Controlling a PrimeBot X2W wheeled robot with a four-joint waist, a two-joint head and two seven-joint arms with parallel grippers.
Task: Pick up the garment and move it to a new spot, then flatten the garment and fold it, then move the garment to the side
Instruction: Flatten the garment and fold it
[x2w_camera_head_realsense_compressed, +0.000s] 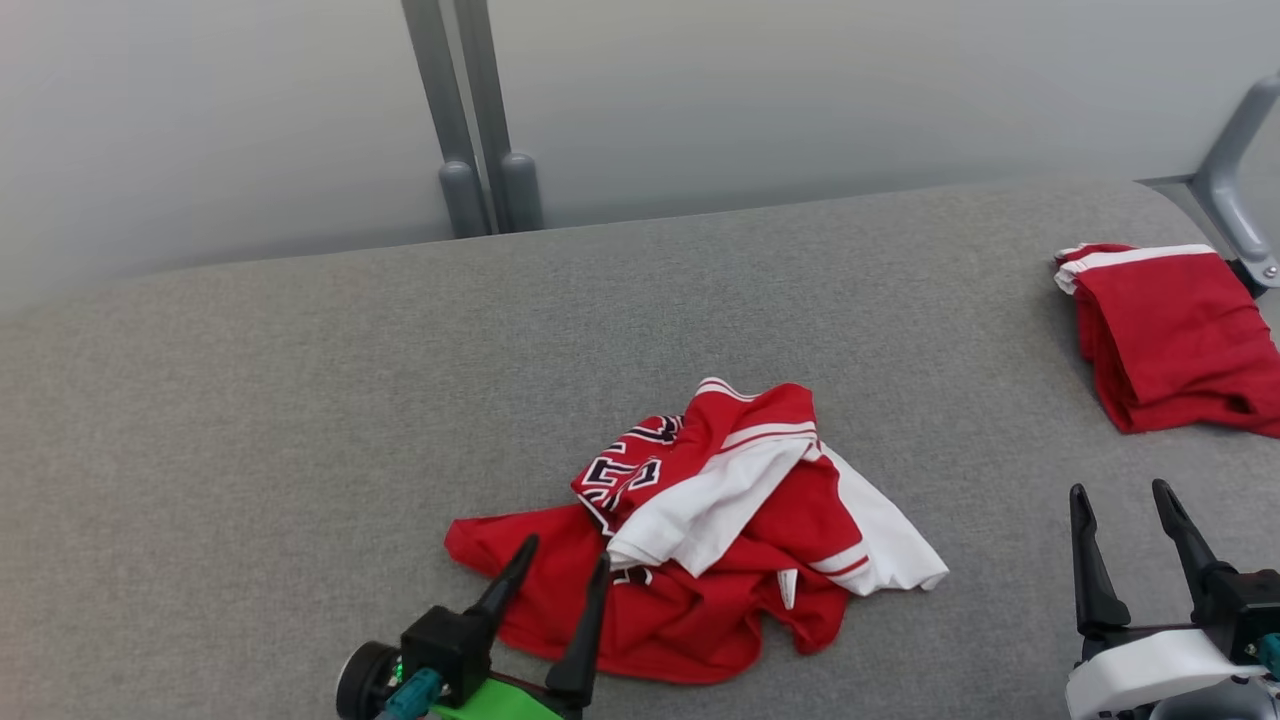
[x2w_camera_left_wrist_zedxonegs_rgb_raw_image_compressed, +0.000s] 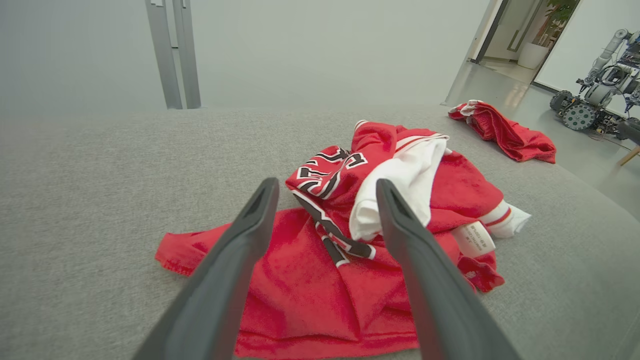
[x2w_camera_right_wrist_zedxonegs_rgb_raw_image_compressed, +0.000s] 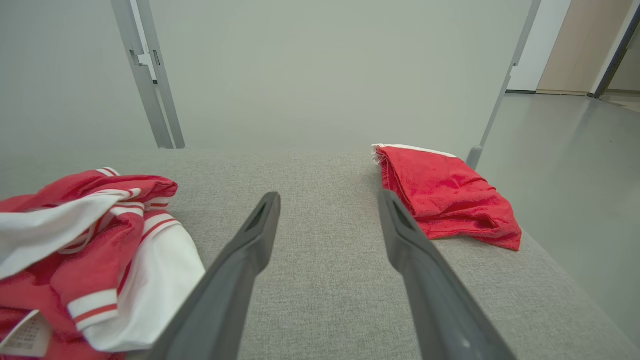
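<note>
A crumpled red and white garment with black and white lettering lies in a heap on the grey surface, near its front middle. My left gripper stands open at the garment's near left edge, fingers pointing over the red cloth, nothing between them. In the left wrist view the garment fills the space between and beyond the open left gripper. My right gripper is open at the lower right, apart from the garment. In the right wrist view the garment lies left of the right gripper.
A second red garment, folded, with a white stripe, rests at the surface's far right edge; the folded garment sits ahead and right in the right wrist view. Grey metal posts rise behind. Another robot stands on the floor beyond.
</note>
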